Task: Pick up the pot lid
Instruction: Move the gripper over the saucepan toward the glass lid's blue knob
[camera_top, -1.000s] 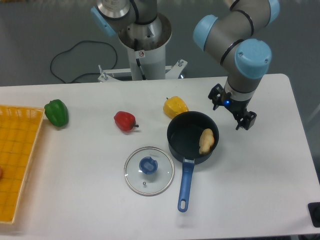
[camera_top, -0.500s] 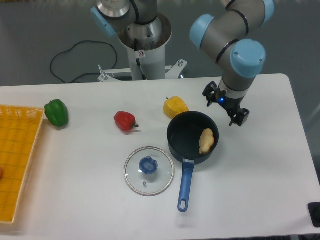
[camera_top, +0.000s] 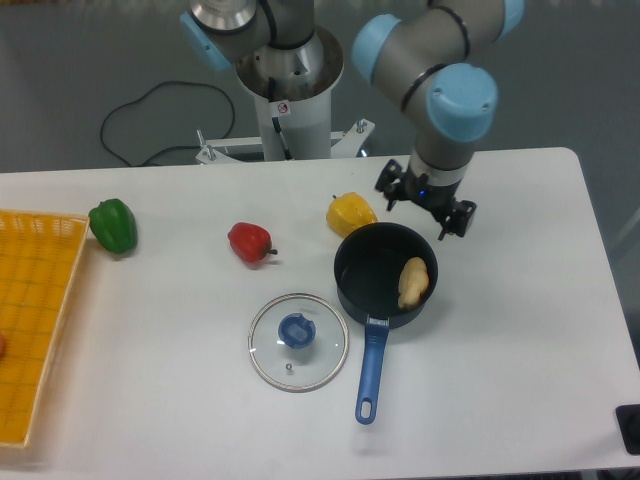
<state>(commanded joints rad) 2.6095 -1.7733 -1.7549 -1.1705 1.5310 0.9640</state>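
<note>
My gripper (camera_top: 424, 207) hangs over the back right of the table, just behind the black pan. Its two fingers stand apart, with nothing visible held between them. Down and to the left in the view, the pot lid (camera_top: 268, 352) lies flat on the table, a round clear disc with a pale rim and a blue knob (camera_top: 297, 331) on top. A wide gap separates the gripper from the lid, and nothing covers the lid.
The black pan (camera_top: 356, 268), holding a tan object (camera_top: 413, 282), sits right of the lid, its blue handle (camera_top: 371, 372) towards the front. Behind are a yellow pepper (camera_top: 350, 213) and a red pepper (camera_top: 250, 242). A green pepper (camera_top: 113, 226) and an orange crate (camera_top: 38, 300) are at left.
The gripper has moved left across the back of the table, and its fingers have turned somewhat in the view. The lid, pan and peppers have stayed where they were.
</note>
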